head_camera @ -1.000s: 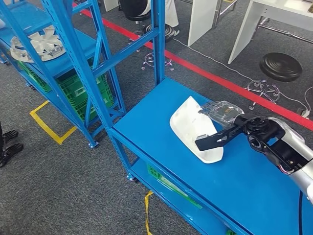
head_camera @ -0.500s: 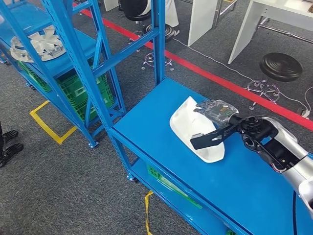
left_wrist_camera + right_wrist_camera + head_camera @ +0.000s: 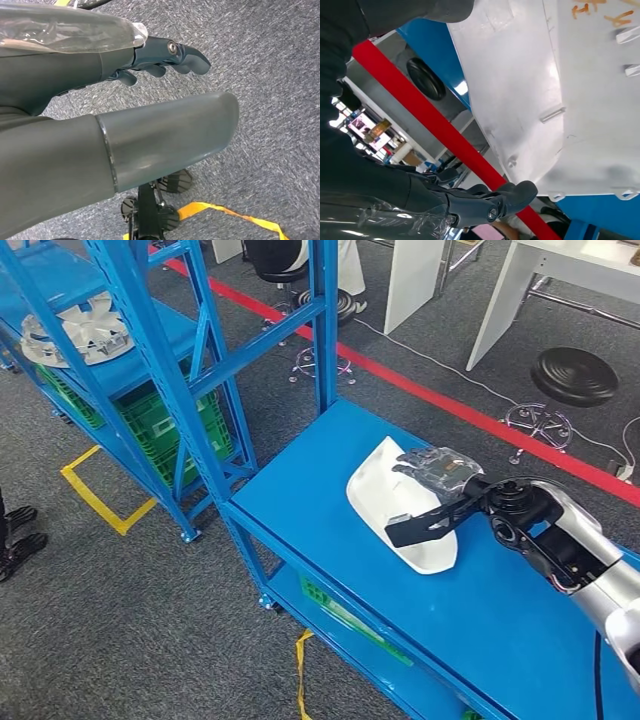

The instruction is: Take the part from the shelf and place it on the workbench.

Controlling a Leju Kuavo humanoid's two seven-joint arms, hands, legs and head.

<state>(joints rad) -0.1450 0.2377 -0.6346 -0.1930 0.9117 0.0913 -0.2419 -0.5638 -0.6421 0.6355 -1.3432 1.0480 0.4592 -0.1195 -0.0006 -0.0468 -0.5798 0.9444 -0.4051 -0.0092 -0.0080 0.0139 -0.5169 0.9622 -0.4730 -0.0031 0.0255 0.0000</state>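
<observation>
White part (image 3: 396, 502) lies flat on the blue desk (image 3: 317, 480), near its far edge. Right hand (image 3: 438, 490) sits over the part's right side, thumb across the top, fingers (image 3: 501, 197) at the far edge; can't tell if it's gripping. Left hand (image 3: 124, 95) hangs over the carpet, fingers apart, holding nothing.

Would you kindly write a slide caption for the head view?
Right hand rests at the white part lying on the blue workbench, beside the blue shelf.
</observation>
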